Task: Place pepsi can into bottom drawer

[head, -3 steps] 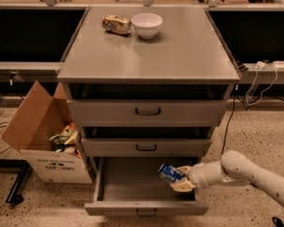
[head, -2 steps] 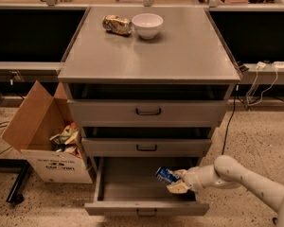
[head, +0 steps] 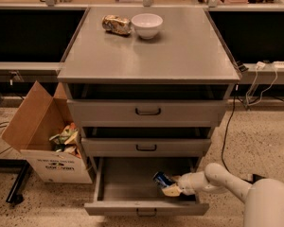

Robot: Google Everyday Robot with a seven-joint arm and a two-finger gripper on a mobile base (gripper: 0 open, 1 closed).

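Cabinet (head: pixel 180 56) of grey metal, seen from the front, with three drawers. Its bottom drawer (head: pixel 113 208) is pulled well out, its floor bare except right of centre, towards the front, where the pepsi can (head: pixel 162 178) sits tilted inside, pinched in the closed gripper (head: pixel 172 190). The white arm (head: pixel 222 178) reaches in over the drawer's right wall from the lower right. The two shallower drawers above show dark gaps over their fronts. A white bowl (head: pixel 147 25) and a dented tan can (head: pixel 116 24) sit side by side, almost touching, at the back of the cabinet top. An open cardboard box (head: pixel 57 164) of crumpled wrappers (head: pixel 64 138) stands just left of the drawers. Speckled floor (head: pixel 255 136) lies open on the right, crossed by a cable (head: pixel 229 126).
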